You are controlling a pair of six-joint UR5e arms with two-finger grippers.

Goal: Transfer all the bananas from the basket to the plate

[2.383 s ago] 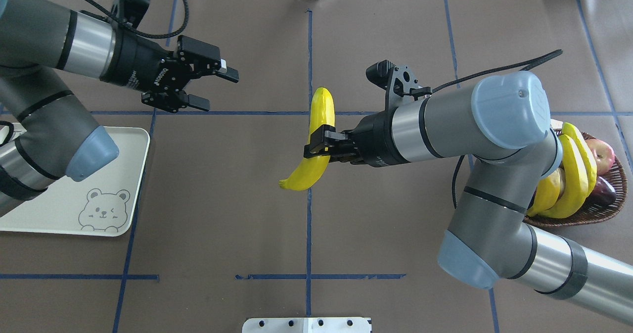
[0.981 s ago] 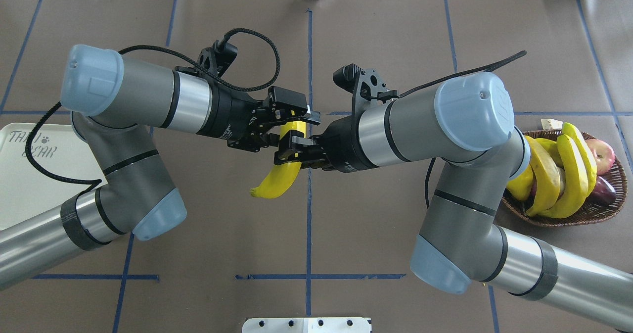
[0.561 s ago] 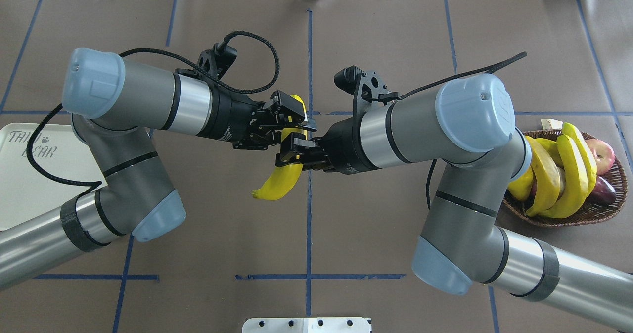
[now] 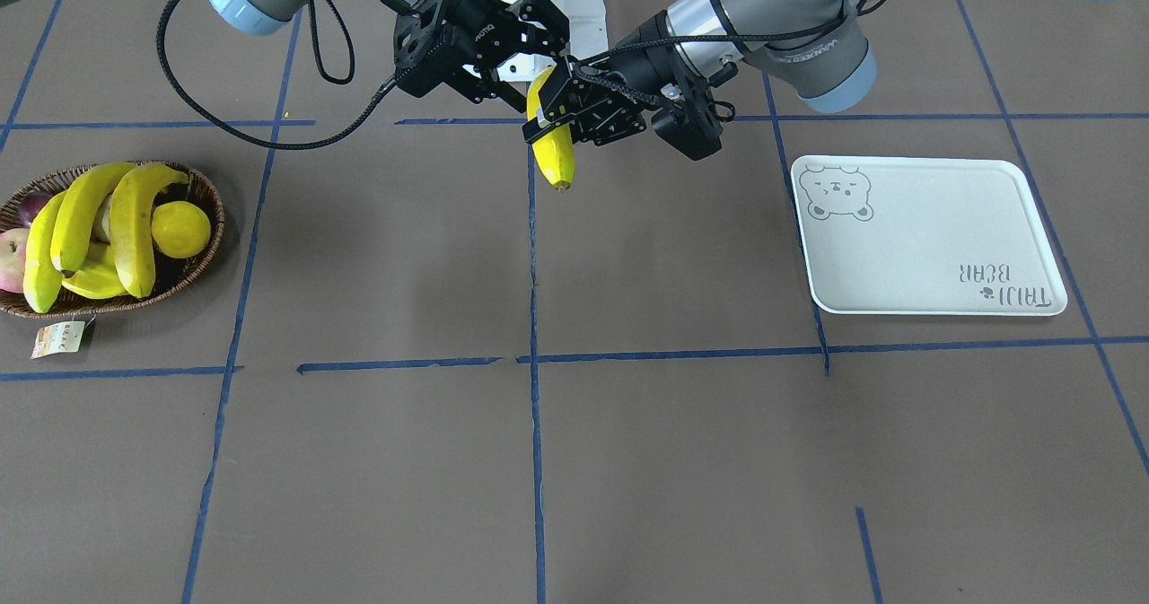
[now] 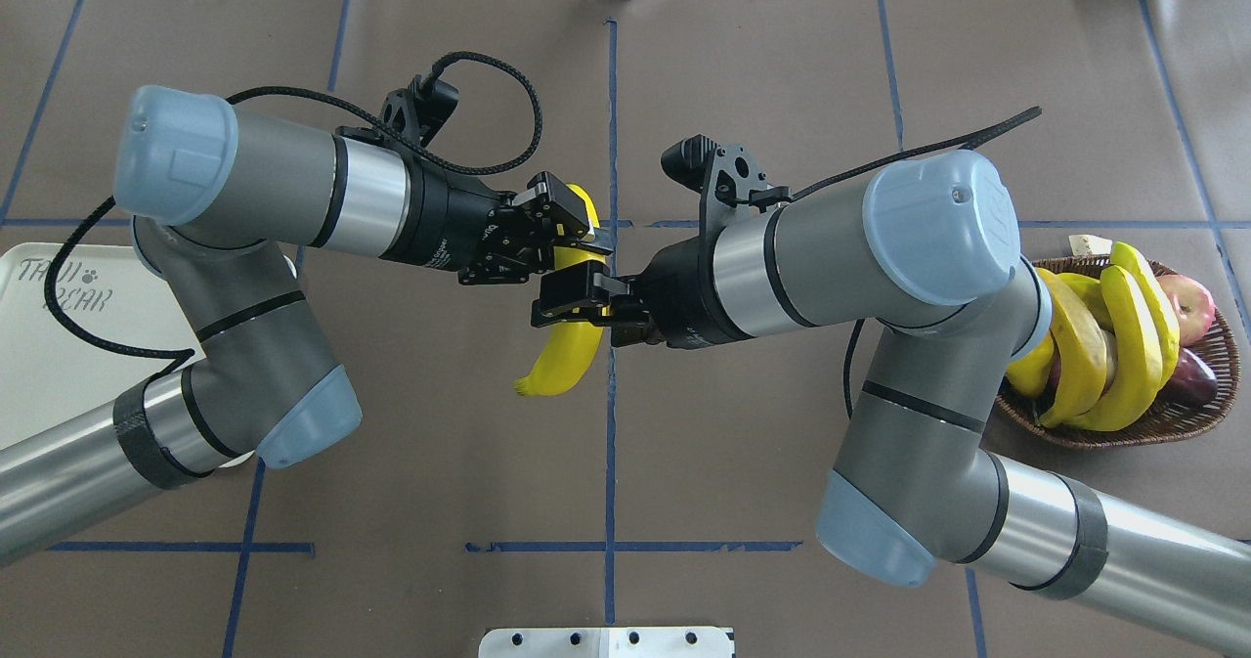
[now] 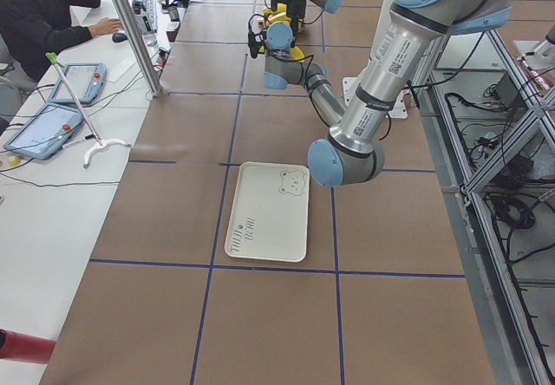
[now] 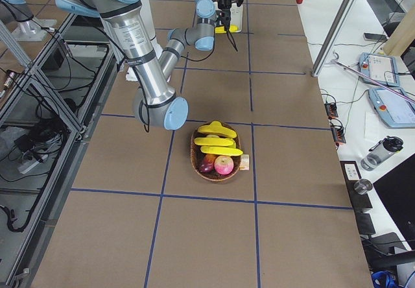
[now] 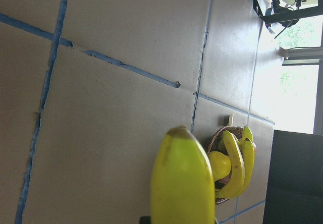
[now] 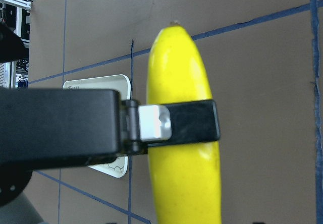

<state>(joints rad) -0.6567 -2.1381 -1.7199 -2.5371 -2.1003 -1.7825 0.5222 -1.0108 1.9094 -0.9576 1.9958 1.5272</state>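
One banana (image 5: 567, 355) hangs in the air over the table's middle, also in the front view (image 4: 552, 151). My left gripper (image 5: 577, 223) is shut on its upper end (image 8: 181, 183). Its finger (image 9: 192, 120) crosses the banana in the right wrist view. My right gripper (image 5: 572, 301) sits just beside it, its jaws spread open around the banana (image 4: 539, 70). Four more bananas (image 5: 1124, 345) lie in the wicker basket (image 5: 1202, 414) at the right. The white bear plate (image 4: 934, 236) lies bare at the left (image 5: 49, 365).
The basket (image 4: 179, 285) also holds a lemon (image 4: 179, 227), an apple (image 5: 1187, 306) and a dark purple fruit (image 5: 1192, 379). A paper tag (image 4: 58, 339) lies beside it. A white mount plate (image 5: 606, 641) sits at the table's near edge. An operator (image 6: 43, 12) sits beyond the table.
My left arm swung in from the plate side and shut on the banana's upper end. My right gripper's jaws have since spread apart. The banana's lower tip shifted slightly right.
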